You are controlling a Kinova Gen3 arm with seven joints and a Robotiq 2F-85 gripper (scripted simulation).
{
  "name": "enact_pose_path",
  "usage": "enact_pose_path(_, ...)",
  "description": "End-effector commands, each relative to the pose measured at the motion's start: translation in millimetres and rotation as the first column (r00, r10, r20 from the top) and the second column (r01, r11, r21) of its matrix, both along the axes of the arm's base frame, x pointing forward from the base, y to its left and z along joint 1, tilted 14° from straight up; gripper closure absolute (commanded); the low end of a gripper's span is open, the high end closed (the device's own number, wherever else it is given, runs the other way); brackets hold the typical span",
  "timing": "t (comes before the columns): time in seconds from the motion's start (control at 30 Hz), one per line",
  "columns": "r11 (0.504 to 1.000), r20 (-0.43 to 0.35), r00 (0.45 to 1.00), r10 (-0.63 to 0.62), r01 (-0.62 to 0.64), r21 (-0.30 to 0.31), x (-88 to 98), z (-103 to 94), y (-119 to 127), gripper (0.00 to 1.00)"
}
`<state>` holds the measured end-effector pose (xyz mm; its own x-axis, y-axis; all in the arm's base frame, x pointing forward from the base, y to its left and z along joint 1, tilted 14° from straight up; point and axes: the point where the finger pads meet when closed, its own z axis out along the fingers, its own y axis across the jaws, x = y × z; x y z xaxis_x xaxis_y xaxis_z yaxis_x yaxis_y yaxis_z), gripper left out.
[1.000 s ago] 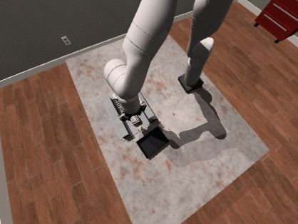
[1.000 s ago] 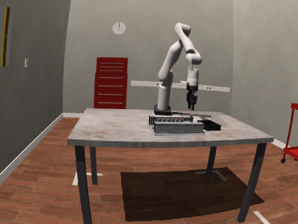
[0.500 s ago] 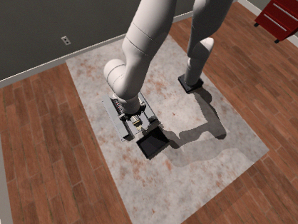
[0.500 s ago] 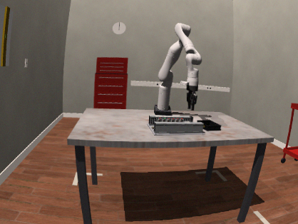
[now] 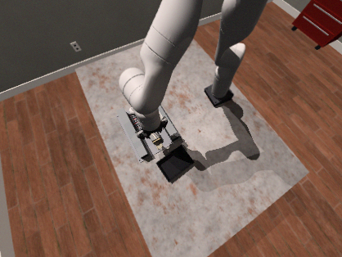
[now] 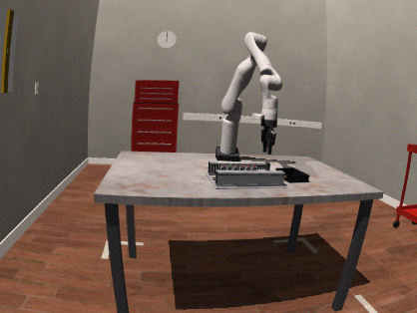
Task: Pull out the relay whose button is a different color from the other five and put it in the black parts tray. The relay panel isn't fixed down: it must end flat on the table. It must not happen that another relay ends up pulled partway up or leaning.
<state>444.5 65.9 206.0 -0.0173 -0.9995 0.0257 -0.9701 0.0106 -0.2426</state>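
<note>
The grey relay panel (image 5: 126,130) (image 6: 246,178) lies flat near the middle of the table (image 5: 164,217) (image 6: 160,179). A row of small relays (image 6: 239,167) stands on it, and their button colors show as red and green. The black parts tray (image 5: 176,164) (image 6: 295,174) sits just off the panel's right end and looks empty. My gripper (image 5: 157,141) (image 6: 267,146) points straight down and hangs well above the panel's right end, close to the tray. Its fingers stand partly open with nothing between them. In the overhead view my arm hides much of the panel.
The robot base (image 5: 218,96) (image 6: 226,151) stands on the table behind the panel. A red tool cabinet (image 6: 156,116) (image 5: 323,20) is against the back wall. A red cart (image 6: 409,199) stands to the right of the table.
</note>
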Motion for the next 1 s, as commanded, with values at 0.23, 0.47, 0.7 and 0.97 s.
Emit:
enact_pose_path(0.23,1.000,0.001,1.000,0.000,0.000,0.001,0.3,0.6,0.1,0.39)
enact_pose_path(0.47,1.000,0.001,1.000,0.000,0.000,0.001,0.3,0.6,0.1,0.39)
enact_pose_path(0.7,1.000,0.001,1.000,0.000,0.000,0.001,0.3,0.6,-0.1,0.39)
enact_pose_path(0.97,1.000,0.001,1.000,0.000,0.000,0.001,0.1,0.9,-10.8,0.39)
